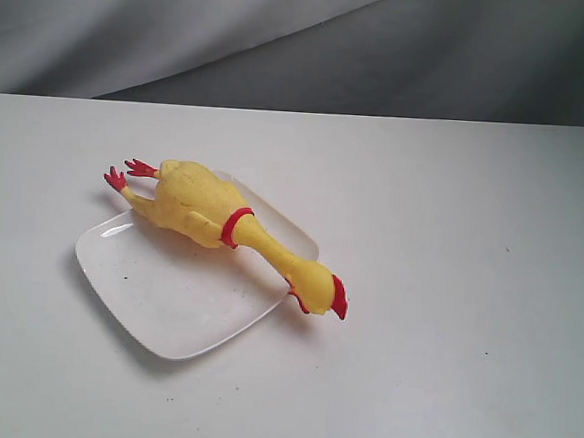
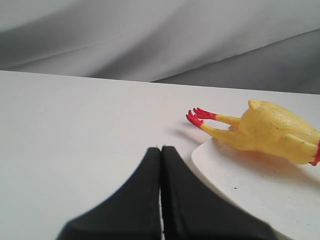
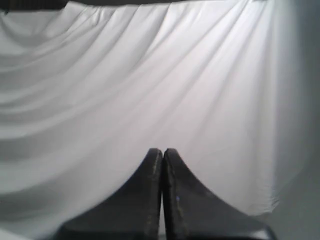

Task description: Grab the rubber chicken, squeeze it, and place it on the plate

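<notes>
The yellow rubber chicken (image 1: 212, 213) lies across the far edge of the white plate (image 1: 181, 301), red feet hanging off one side and red-combed head resting on the table past the other. In the left wrist view the rubber chicken (image 2: 267, 131) and the plate (image 2: 260, 192) lie a short way beyond my left gripper (image 2: 161, 148), which is shut and empty, well above the table. My right gripper (image 3: 163, 150) is shut on nothing and faces only a white draped cloth. Neither gripper appears in the exterior view.
The white table (image 1: 447, 290) extends around the plate on all sides. A grey-white cloth backdrop (image 1: 285, 38) hangs behind the table's far edge.
</notes>
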Robot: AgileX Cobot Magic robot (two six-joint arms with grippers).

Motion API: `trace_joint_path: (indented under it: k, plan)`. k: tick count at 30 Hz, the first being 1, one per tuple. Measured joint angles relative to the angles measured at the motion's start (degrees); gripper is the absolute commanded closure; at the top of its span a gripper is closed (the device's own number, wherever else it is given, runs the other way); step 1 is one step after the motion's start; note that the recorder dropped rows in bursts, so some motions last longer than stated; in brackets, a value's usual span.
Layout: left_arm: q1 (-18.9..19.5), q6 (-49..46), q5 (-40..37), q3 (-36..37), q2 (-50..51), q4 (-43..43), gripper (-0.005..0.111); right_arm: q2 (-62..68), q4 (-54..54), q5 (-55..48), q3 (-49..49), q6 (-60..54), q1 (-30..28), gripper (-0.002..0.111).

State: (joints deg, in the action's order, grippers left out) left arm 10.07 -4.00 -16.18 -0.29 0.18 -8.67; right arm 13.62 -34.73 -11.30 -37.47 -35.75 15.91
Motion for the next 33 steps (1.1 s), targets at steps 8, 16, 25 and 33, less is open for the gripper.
trace_joint_path:
  k: [8, 16, 25, 33]
  plan:
    - [0.00, 0.00, 0.00, 0.00, 0.00, 0.05, 0.107, -12.18, 10.18, 1.92, 9.49, 21.04, -13.91, 0.108]
    - [0.00, 0.00, 0.00, 0.00, 0.00, 0.15, 0.107, -13.45, 30.87, -3.71, 22.32, 30.32, -16.68, 0.108]
    - [0.00, 0.00, 0.00, 0.00, 0.00, 0.15, 0.107, -13.34, 32.34, 0.68, 36.64, 32.50, -16.68, 0.108]
    - [0.00, 0.00, 0.00, 0.00, 0.00, 0.15, 0.107, -13.34, 33.26, -0.60, 37.26, 33.17, -16.68, 0.108]
